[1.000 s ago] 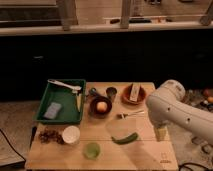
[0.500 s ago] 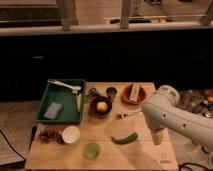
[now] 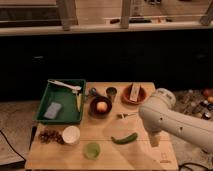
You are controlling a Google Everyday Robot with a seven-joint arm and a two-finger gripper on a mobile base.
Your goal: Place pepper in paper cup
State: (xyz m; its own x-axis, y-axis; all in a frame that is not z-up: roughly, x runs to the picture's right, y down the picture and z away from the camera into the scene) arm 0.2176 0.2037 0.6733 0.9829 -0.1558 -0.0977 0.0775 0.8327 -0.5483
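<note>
The gripper (image 3: 154,139) is hanging below the white arm (image 3: 167,117) at the table's right side, just right of the pepper (image 3: 125,138), jaws spread w/ nothing in them. The pepper is lying flat on the wooden table (image 3: 115,161) near the front edge, btwn the light-green cup (image 3: 92,150) and the arm. The paper cup (image 3: 71,134) is standing upright, well left of it. The robot is prob. lining up the pick. It's best coming down over the pepper's mid-section, jaws across the narrow width, then carrying it clear of the green cup to the white one. The gripper's tips are blending into the table, and the arm is running out of frame at right.
</note>
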